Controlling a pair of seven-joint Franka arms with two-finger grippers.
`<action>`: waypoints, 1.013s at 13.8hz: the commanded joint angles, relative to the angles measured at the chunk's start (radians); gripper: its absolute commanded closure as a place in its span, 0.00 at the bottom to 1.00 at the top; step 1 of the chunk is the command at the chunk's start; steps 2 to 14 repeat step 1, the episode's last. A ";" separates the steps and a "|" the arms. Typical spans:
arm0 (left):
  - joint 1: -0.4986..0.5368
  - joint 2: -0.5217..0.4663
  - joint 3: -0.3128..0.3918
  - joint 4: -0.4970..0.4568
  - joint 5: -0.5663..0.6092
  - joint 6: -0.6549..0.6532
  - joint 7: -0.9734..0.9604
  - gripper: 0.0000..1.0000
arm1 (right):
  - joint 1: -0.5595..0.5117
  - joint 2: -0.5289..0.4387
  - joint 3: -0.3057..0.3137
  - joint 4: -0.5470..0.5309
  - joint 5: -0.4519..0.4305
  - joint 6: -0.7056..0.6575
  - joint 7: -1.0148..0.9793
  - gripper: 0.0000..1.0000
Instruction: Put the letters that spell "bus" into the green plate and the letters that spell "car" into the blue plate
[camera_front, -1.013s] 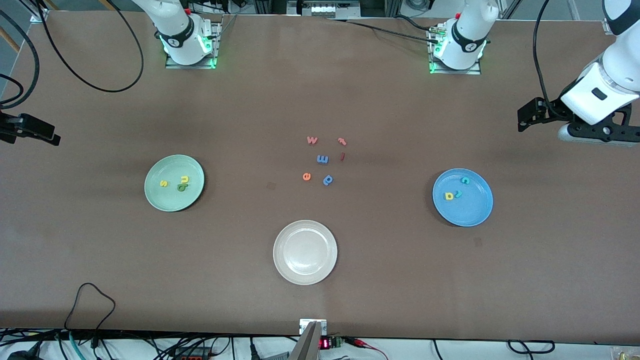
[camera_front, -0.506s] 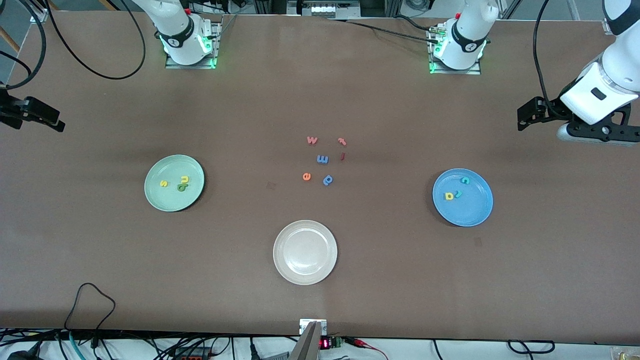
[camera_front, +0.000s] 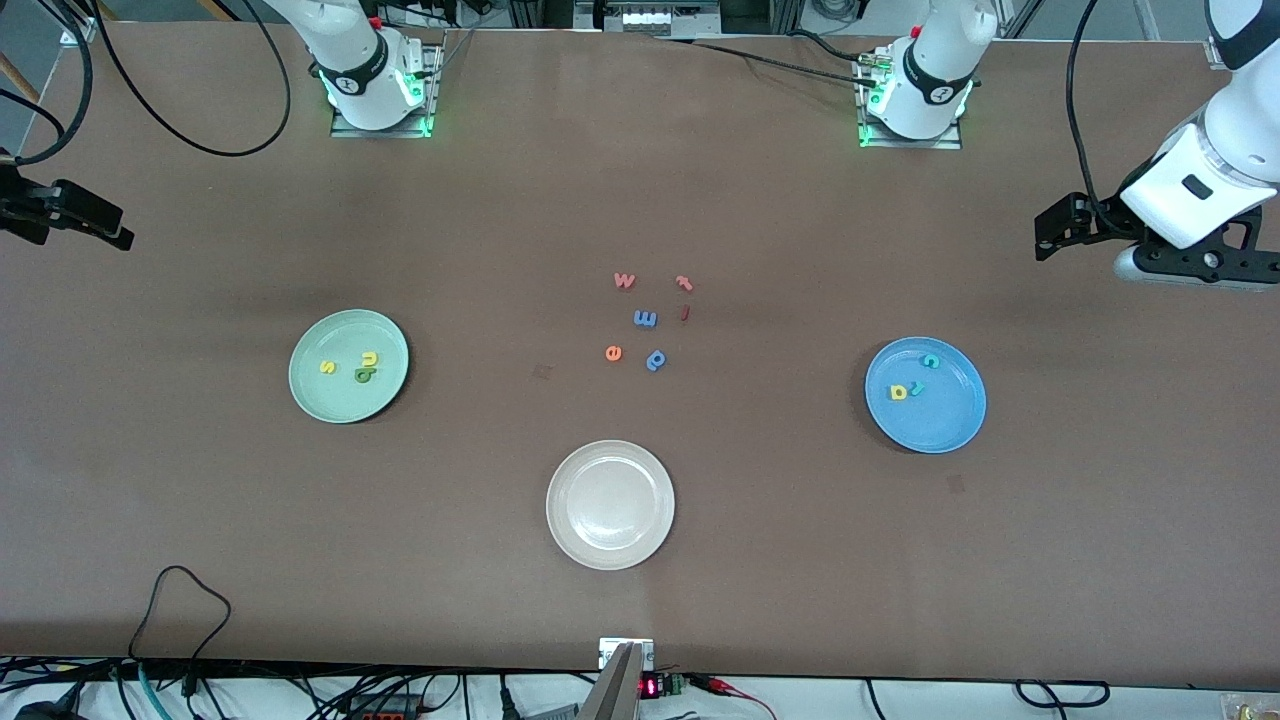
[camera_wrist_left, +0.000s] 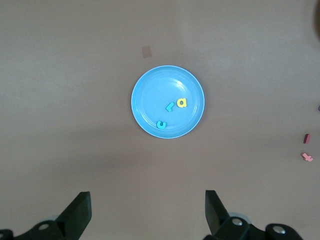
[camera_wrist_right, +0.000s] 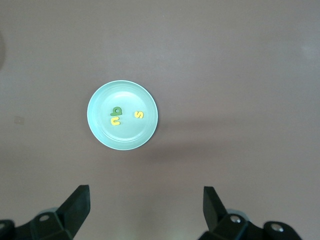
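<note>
Jaws of the left gripper (camera_wrist_left: 147, 212): wide apart, holding nothing.
Where the left gripper is: up in the air over bare worktop (camera_front: 760, 560) at the left arm's end, well apart from the blue plate (camera_front: 945, 425).
Jaws of the right gripper (camera_wrist_right: 145, 207): wide apart too, holding nothing.
Where the right gripper is: up in the air over the edge of the worktop at the right arm's end, well apart from the green plate (camera_front: 335, 402).
Green plate: the dark green "b" (camera_front: 364, 375) and the yellow "u" (camera_front: 370, 358) lie touching each other in it. The yellow "s" (camera_front: 327, 367) lies just beside them.
Blue plate: the teal "c" (camera_front: 930, 361), the yellow "a" (camera_front: 898, 392) and the teal "r" (camera_front: 916, 388) all lie in it.
Spare letters (camera_front: 645, 319): six red, orange and blue ones sit in a little bunch on the worktop between the two plates.
Beige plate (camera_front: 610, 505): empty, nearer the front camera than the bunch.
Step in hand: I think both words are sorted and the job looks done.
How to do it well: keep both arms high and out at the ends, and do not bump a plate. Leave the spare letters alone.
What could go wrong: a low swing over a plate could knock a tiny letter out.
</note>
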 joint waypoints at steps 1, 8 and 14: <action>0.001 -0.017 -0.003 0.002 -0.010 -0.028 0.012 0.00 | -0.007 -0.028 0.011 -0.023 0.002 -0.007 0.015 0.00; 0.001 -0.017 -0.003 0.002 -0.010 -0.028 0.012 0.00 | -0.007 -0.028 0.011 -0.023 0.002 -0.007 0.015 0.00; 0.001 -0.017 -0.003 0.002 -0.010 -0.028 0.012 0.00 | -0.007 -0.028 0.011 -0.023 0.002 -0.007 0.015 0.00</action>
